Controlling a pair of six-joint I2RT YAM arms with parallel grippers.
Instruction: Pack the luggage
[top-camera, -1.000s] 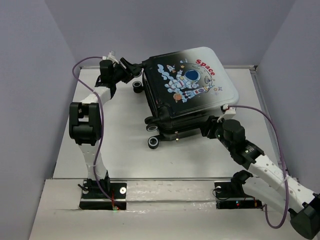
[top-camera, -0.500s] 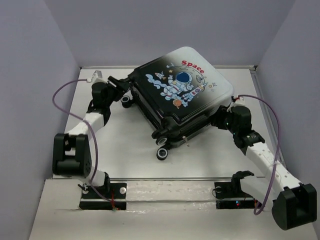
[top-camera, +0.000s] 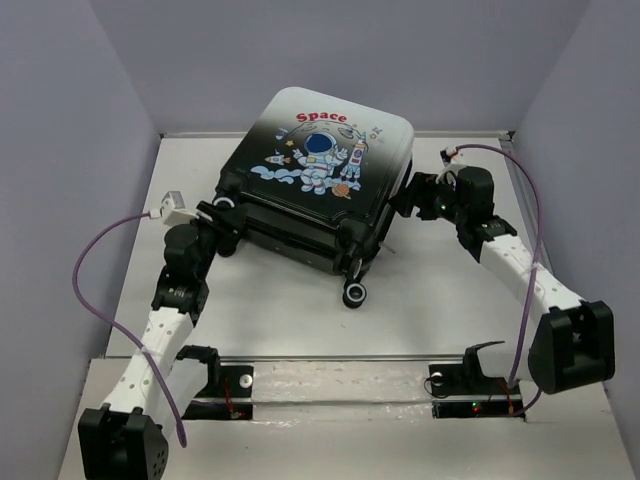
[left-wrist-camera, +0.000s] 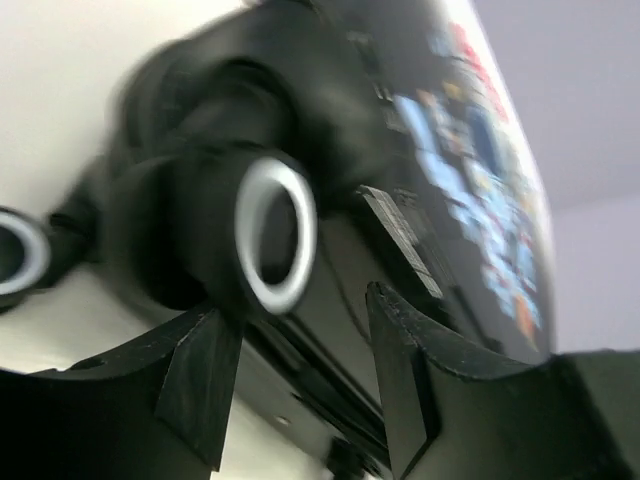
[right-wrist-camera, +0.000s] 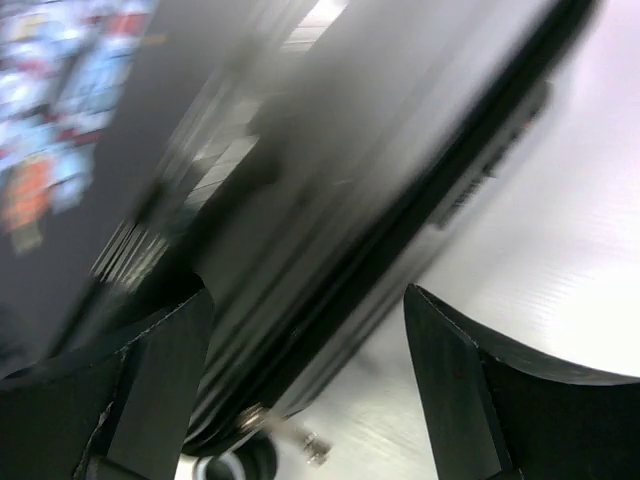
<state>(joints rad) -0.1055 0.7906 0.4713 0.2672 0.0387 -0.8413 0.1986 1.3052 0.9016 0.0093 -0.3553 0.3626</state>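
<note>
The closed white-to-black hard-shell astronaut-print suitcase (top-camera: 320, 165) has swung round, lying flat by the grey bench's (top-camera: 280, 310) far edge, left claw (left-wrist-camera: 300, 312) part-open at a black corner wheel (left-wrist-camera: 270, 235), right claw (top-camera: 405, 200) newly spread, gripping nothing, so packing looks nearly done.

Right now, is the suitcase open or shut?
Shut. The luggage lies flat with its two halves closed together, and no lining shows.

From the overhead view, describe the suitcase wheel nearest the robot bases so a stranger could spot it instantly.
Find the luggage, the astronaut-printed case on the table. At its corner lowest in the view a black wheel with a pale hub juts out; another pale-hubbed wheel sits at the left gripper.
</note>
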